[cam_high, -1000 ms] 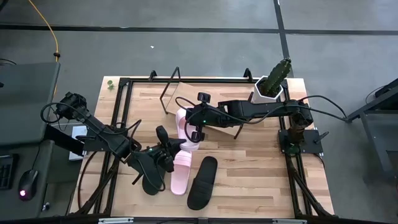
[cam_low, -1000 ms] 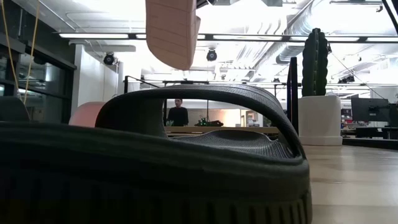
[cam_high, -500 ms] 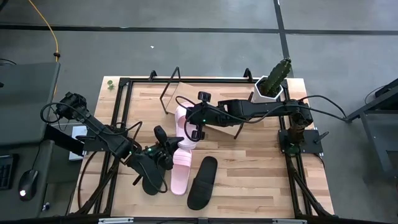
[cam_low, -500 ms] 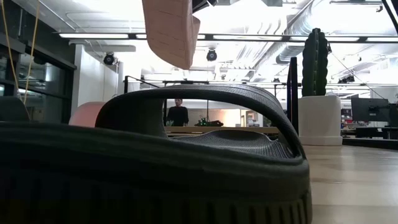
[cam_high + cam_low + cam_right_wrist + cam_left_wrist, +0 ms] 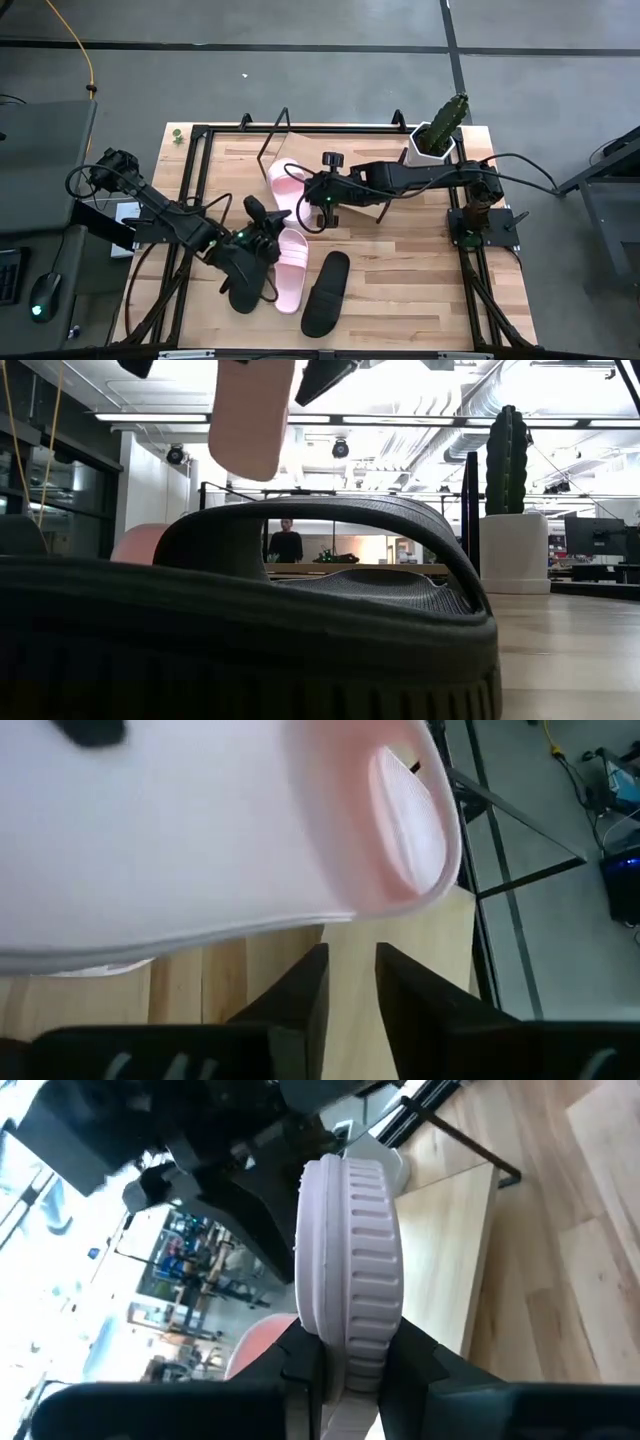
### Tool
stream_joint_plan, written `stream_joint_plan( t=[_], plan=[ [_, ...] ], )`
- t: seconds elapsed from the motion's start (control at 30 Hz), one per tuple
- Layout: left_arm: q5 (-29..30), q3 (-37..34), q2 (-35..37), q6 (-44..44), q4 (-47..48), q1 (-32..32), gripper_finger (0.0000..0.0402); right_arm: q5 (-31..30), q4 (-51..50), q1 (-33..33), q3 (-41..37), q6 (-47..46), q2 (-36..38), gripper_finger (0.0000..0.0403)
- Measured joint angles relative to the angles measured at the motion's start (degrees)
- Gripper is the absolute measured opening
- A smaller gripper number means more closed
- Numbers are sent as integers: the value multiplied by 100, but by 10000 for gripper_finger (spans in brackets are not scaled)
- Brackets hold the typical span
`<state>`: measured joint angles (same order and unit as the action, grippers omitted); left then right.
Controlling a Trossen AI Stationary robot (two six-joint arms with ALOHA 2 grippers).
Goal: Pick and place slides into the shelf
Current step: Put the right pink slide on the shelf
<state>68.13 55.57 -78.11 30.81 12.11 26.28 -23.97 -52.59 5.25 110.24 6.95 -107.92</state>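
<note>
The right tool (image 5: 318, 205) is empty above the counter (image 5: 420, 270), at the shelf (image 5: 300, 152). The left tool (image 5: 270, 240) pinches 1 pink slide (image 5: 288, 268) above the counter.

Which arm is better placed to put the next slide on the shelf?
Left. The right gripper is empty right by the shelf. The left gripper holds a pink slide in the air.
</note>
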Motion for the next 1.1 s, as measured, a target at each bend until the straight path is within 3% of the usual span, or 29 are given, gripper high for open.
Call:
stream_joint_plan(
  t=[0.33,0.6,0.77,1.1],
  plan=[
    [-1210,0,0,-728,737,-930,47,59,-349,32,920,161,2,87],
    [-2059,-2,18,-503,726,-1225,45,236,-1044,170,1548,214,2,87],
    [-2427,-4,137,174,365,-1519,44,324,-1231,254,1753,406,4,87],
    [-4510,-3,1084,861,171,-2580,44,311,-1466,267,1838,554,4,87]
  ],
)
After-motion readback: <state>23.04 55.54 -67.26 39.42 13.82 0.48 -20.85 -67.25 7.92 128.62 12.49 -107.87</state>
